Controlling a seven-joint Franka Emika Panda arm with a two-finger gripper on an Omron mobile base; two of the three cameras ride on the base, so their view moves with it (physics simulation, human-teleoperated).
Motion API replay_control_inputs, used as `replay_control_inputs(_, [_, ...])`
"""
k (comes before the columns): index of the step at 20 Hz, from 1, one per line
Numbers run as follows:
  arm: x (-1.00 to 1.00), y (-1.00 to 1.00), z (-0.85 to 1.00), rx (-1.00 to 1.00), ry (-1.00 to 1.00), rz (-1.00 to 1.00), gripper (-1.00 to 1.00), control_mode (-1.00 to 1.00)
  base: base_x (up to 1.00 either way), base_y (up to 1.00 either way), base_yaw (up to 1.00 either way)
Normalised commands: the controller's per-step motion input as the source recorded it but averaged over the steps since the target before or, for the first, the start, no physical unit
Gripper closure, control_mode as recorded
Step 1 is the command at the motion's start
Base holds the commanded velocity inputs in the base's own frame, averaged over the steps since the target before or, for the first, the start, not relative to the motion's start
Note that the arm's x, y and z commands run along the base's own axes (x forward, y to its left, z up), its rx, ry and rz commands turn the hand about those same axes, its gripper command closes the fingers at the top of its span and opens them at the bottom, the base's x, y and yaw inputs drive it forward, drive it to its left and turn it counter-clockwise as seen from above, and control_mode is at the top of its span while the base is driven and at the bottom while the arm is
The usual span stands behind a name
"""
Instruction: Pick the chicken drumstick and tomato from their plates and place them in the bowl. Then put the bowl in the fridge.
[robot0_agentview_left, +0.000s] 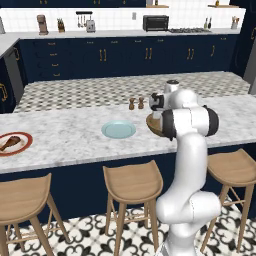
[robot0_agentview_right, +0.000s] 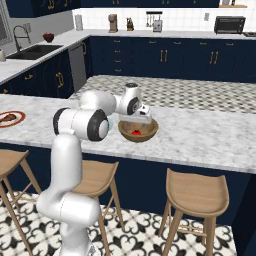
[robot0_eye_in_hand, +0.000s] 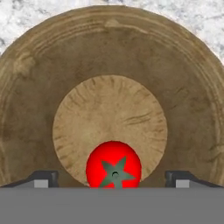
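Observation:
My gripper hangs open just above the wooden bowl, its two fingertips standing wide apart. Between them, free of both, the red tomato lies on the bowl's floor. In the right base view the bowl sits on the marble island with the tomato inside and the hand directly over it. The chicken drumstick rests on the red-rimmed plate at the island's far left. The pale blue plate is bare, left of the bowl. A grey strip at the far right edge may be the fridge.
Two small brown shakers stand just behind the bowl. Wooden stools line the island's near side. Navy cabinets, a toaster oven and a sink lie across the aisle.

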Motion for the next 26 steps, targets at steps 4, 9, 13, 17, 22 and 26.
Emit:
replay_control_inputs(4, [-0.75,0.14,0.88,0.00,-0.03,0.00,-1.00,-1.00,0.00,0.00,0.00])
replay_control_inputs(9, [-1.00,0.69,-0.04,-0.01,0.00,0.00,-1.00,-1.00,0.00,0.00,0.00])
replay_control_inputs(13, [-1.00,1.00,-0.39,-0.01,0.00,0.00,-1.00,-1.00,0.00,0.00,0.00])
replay_control_inputs(17, [-0.67,0.73,0.00,0.00,0.03,0.00,-1.00,-1.00,0.00,0.00,0.00])
replay_control_inputs(22, [-0.53,0.31,0.00,0.00,0.02,0.00,-1.00,-1.00,0.00,0.00,0.00])
replay_control_inputs(26, [0.00,0.00,0.00,0.00,0.00,0.00,-1.00,-1.00,0.00,0.00,0.00])
